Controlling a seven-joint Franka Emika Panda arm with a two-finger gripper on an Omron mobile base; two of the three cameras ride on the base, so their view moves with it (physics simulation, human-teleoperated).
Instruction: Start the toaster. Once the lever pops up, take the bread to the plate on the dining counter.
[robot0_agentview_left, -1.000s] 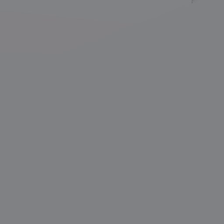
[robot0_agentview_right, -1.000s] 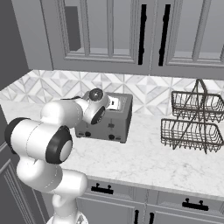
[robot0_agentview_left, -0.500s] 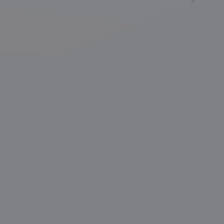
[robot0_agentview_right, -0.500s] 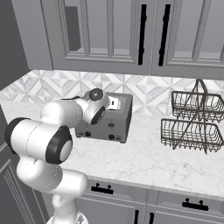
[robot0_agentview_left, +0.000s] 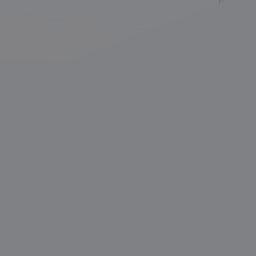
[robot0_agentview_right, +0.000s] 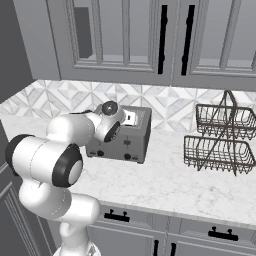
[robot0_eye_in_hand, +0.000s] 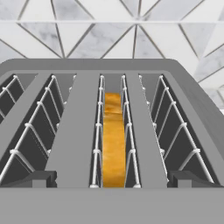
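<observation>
Your gripper (robot0_eye_in_hand: 113, 186) hangs wide open, empty, directly over the toaster (robot0_agentview_right: 122, 135). The bread (robot0_eye_in_hand: 113, 140), golden, stands in its middle slot. Toasting looks finished; lifting and carrying to the plate remain.

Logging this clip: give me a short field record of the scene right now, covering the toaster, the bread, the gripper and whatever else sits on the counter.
toaster: grey, multi-slot toaster on the marbled counter, against the tiled backsplash
bread: golden-brown slice standing upright in the middle slot, between the wire guides
gripper: open, fingertips either side of the bread slot, above the toaster top, holding nothing
other items: two-tier wire basket to the right of the toaster
cabinets: grey upper doors with dark handles
</observation>
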